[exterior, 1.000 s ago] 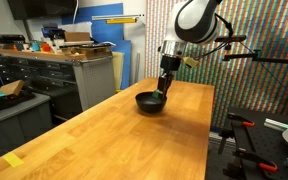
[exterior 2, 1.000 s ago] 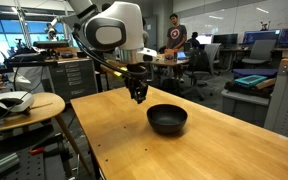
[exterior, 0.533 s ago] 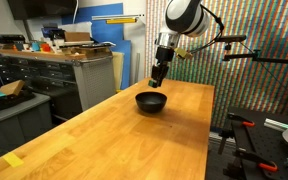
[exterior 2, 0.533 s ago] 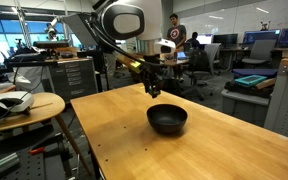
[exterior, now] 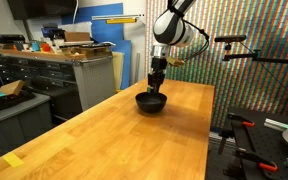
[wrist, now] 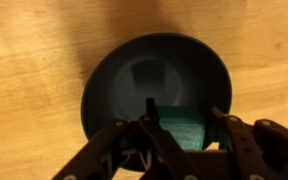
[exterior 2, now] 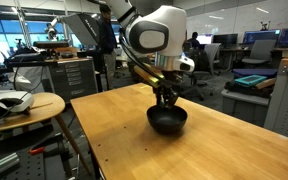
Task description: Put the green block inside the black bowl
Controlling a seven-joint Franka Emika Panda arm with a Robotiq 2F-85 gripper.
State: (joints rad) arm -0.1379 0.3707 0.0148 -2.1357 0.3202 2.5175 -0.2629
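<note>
Over the bowl: my arm's two-fingered black gripper (wrist: 184, 122) hangs directly above a round, shallow, glossy black bowl (wrist: 134, 70) that stands on the pale wooden table (wrist: 29, 60). In the wrist view the fingers (wrist: 152, 122) reach in from the bottom edge, narrowed to a small gap with a small, solid, dark green block (wrist: 177, 130) clamped between them. The green block shows against the bowl's dark inside, nearer the rim than the middle. I cannot tell from this view how high it sits above the bowl's floor.

In both exterior views the gripper (exterior: 155, 86) (exterior 2: 165, 103) points straight down, its tips just over the black bowl (exterior: 151, 103) (exterior 2: 167, 122), at or barely above rim level. The block itself is small, but I can just pick out its green in one of them. The bowl rests near one end of the table (exterior: 104, 130) (exterior 2: 119, 140), set in from its edges. A grey bench with drawers (exterior: 59, 72) stands behind the table in an exterior view, cluttered on top.
</note>
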